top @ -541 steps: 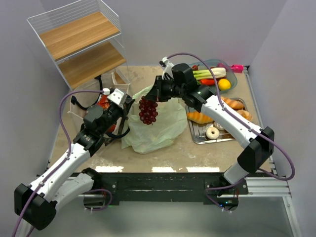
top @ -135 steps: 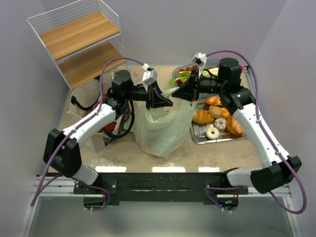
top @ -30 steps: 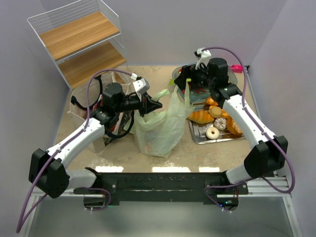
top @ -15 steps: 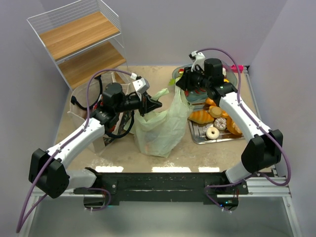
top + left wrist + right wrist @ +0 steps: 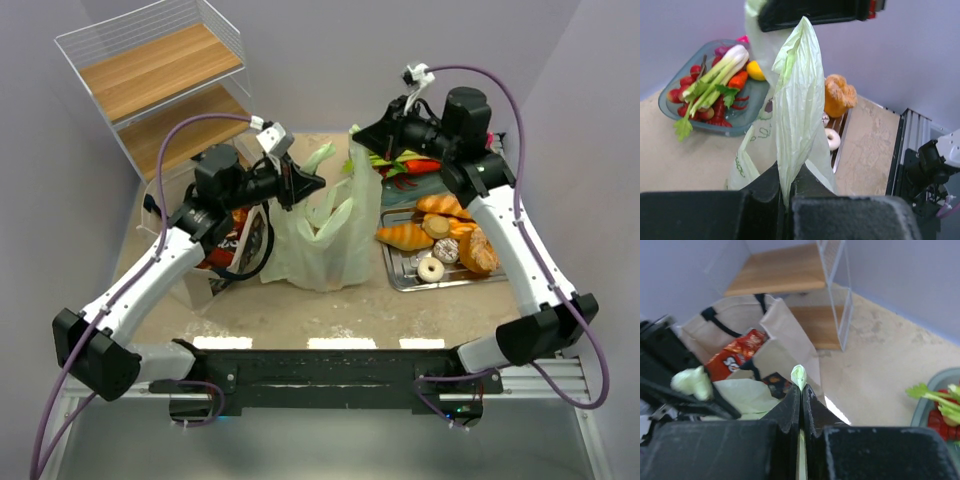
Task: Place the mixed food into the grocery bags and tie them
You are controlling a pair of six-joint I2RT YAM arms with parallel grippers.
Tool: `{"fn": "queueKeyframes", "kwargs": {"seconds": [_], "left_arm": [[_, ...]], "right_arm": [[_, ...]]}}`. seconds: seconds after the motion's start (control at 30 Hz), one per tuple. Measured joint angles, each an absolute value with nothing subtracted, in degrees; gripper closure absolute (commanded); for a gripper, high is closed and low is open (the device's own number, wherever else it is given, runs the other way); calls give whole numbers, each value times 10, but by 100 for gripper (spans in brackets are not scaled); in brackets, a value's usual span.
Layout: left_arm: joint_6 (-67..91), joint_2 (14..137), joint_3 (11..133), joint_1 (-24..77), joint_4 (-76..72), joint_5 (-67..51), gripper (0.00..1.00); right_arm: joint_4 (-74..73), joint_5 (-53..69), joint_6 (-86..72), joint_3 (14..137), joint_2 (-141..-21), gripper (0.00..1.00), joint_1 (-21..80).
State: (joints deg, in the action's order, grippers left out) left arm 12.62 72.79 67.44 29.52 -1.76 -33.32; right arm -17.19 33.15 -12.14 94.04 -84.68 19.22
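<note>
The pale-green grocery bag (image 5: 318,232) stands mid-table, both handles pulled up and apart. My left gripper (image 5: 308,183) is shut on its left handle (image 5: 795,95), which rises in a long strip from the jaws. My right gripper (image 5: 362,136) is shut on the right handle, whose tip (image 5: 799,375) pokes out above the fingers. The beige tote (image 5: 222,262) with black handles sits left of the bag with a red snack packet (image 5: 735,357) inside. Leek (image 5: 720,72), strawberries, lemon (image 5: 756,70) and red pepper lie in a grey-blue bowl (image 5: 366,150). Croissants (image 5: 404,236) and a doughnut (image 5: 431,268) lie on a metal tray (image 5: 405,280).
A white wire shelf (image 5: 160,85) with two wooden boards stands at the back left, close behind the tote. The bowl and tray fill the right side, just beside the bag. Purple cables loop above both arms.
My right gripper has shut on the bag's right handle and risen. My left gripper has lifted its handle higher and farther back, and the bag now stands taller.
</note>
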Motion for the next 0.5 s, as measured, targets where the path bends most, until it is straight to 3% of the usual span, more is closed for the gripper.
{"fn": "queueKeyframes", "kwargs": {"seconds": [0.2,0.5], "left_arm": [[150,769,753,293,30,-344,100],[157,889,768,293,85,-405,100]], "right_arm": [[-152,422,-119,944,-800,100,192],[-139,495,-114,831,-779,100,195]]}}
